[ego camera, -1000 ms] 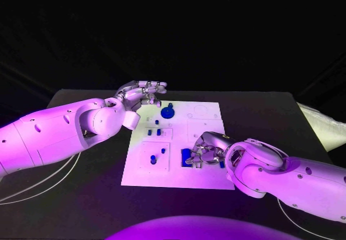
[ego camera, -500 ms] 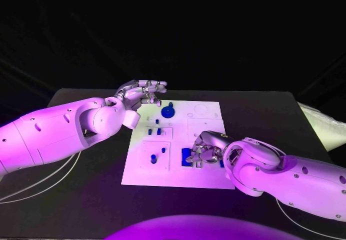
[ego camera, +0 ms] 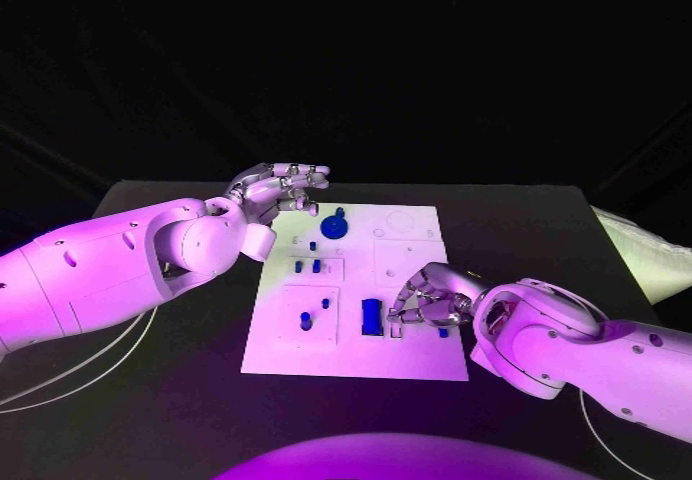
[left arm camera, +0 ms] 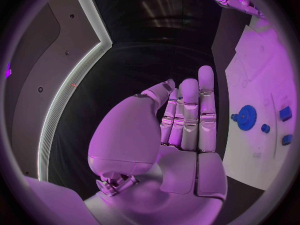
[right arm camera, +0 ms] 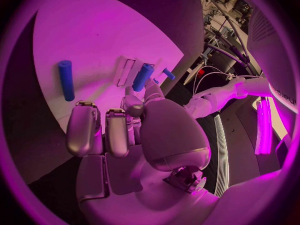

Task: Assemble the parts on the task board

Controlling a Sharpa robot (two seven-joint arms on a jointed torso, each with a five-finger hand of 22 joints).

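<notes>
Head view: on the bench, the right hand (ego camera: 430,300) hovers over the task board's (ego camera: 418,355) near right part, fingers (right arm camera: 84,127) curled, seemingly holding nothing. A blue block (ego camera: 372,316) stands just beside it. Beyond the far left corner, the left hand (ego camera: 281,187) holds nothing, fingers (left arm camera: 206,102) straight together.

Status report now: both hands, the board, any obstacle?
Left hand open, beyond task board. Right hand holds nothing over board. Nothing seen in the way.

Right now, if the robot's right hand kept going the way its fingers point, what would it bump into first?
Probably the task board itself. The right hand points down over its near right part, beside a blue bar. How high it hangs is unclear.
</notes>
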